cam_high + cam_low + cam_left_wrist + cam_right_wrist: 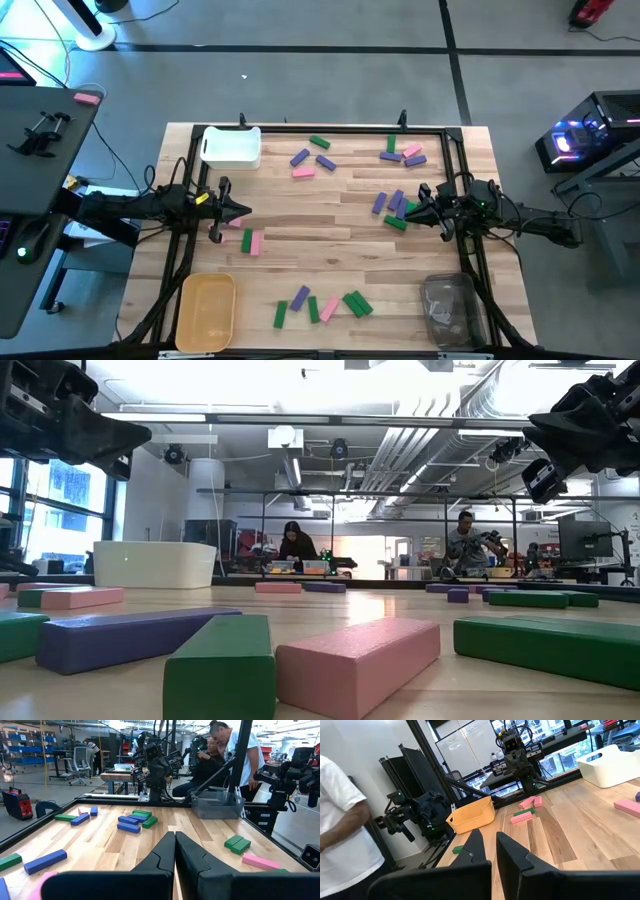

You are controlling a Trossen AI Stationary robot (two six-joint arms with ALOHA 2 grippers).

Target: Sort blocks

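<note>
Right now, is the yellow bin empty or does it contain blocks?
Empty: the high view shows only the bare floor of the yellow bin; no block lies inside it.

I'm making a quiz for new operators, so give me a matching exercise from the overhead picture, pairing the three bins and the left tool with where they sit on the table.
Things:
1. white bin
2. yellow bin
3. clear bin
4. left tool

Places in the high view:
A. bottom right corner of the table
B. left half, about midway up, by pink blocks
C. top left corner
D. bottom left corner

Pairs: 1-C, 2-D, 3-A, 4-B
</note>
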